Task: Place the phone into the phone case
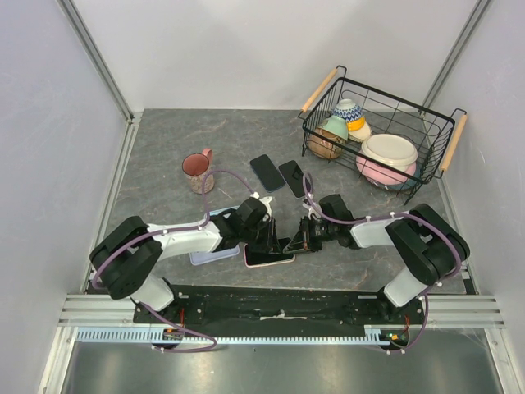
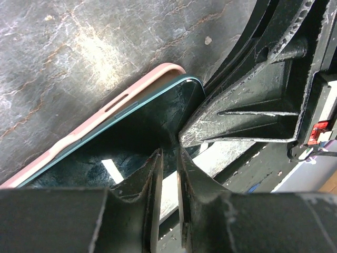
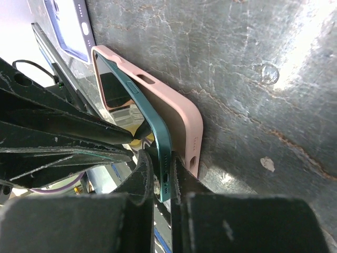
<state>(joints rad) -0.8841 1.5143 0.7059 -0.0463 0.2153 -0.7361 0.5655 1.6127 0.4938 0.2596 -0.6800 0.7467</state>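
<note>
Grey tabletop [image 1: 164,156]: phone [image 3: 154,132] tilted in case [image 3: 181,113]; R claw [image 3: 160,163] shut beside phone; L claw [image 2: 168,158] narrow, grip unclear.

Pink mug [image 1: 197,167], wire basket [image 1: 320,90], bowls [image 1: 390,150]

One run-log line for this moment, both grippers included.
dark teal-edged phone: tilted into pink phone case | right gripper: shut beside phone | left gripper: at phone, grip unclear

the left arm [image 1: 176,240] and right arm [image 1: 385,234] have white shells and black joints, a lilac cable [image 1: 221,171] along each; fingers [image 2: 131,184] are black ribbed plastic, scuffed pale.
</note>
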